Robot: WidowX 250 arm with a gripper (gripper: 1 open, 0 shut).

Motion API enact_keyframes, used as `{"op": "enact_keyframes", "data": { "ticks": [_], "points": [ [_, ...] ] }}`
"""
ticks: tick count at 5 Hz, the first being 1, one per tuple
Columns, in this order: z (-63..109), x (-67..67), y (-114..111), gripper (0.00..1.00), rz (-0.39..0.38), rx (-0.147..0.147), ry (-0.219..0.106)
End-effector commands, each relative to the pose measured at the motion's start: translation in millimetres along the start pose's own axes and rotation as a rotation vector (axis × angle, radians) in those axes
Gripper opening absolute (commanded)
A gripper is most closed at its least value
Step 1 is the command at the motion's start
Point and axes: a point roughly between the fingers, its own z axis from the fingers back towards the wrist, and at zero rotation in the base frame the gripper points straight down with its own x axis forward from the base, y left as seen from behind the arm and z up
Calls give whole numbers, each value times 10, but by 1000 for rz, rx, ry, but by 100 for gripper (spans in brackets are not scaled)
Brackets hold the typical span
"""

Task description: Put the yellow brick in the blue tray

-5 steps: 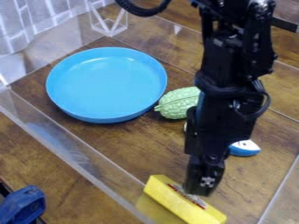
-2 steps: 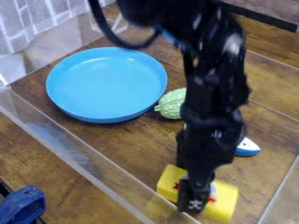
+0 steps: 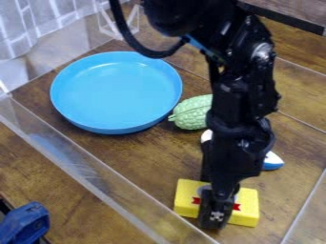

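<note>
the black robot gripper [image 3: 214, 208] is down at the small flat yellow block with the red label [image 3: 242, 207]. its fingers are spread wide, and they do not pinch the block. one dark finger is in front of the label, so i cannot tell just where the other one is, or if they touch the block.

the block lies flat on the brown wooden table [image 3: 128, 157], near the bottom of the view. it is well apart from the big round blue plastic dish [image 3: 116, 92], where it has to go. a bumpy light green gourd [image 3: 192, 112] is just beside the dish. a blue and white thing [image 3: 266, 158] lies behind the block, partly hidden by the gripper.

the block looks light, like a little box or a sponge. i can't tell if it is hard or squishy. if it is soft, a big squeeze could bend it or squash it, so a gentle pinch is best. the shiny top may be a bit slippery. it does not look like a thing that breaks easily.

the best place to hold it seems to be the middle, with one finger on each long side. if the gripper grabs near an end, the block could tip or swing. the fingers should go low down on its sides before they close, or they may slide off the top. then it can go up and over to the dish.
</note>
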Motion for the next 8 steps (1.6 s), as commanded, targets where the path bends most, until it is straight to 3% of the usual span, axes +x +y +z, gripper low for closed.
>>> {"op": "enact_keyframes", "data": {
  "ticks": [1,4,6,8],
  "points": [
    [12,65,-31,100,-46,1,-14],
    [-17,91,-49,100,-70,-6,-20],
    [-24,-9,-130,100,-80,-11,-20],
    [-36,152,-186,100,81,-5,-36]
  ]
}}
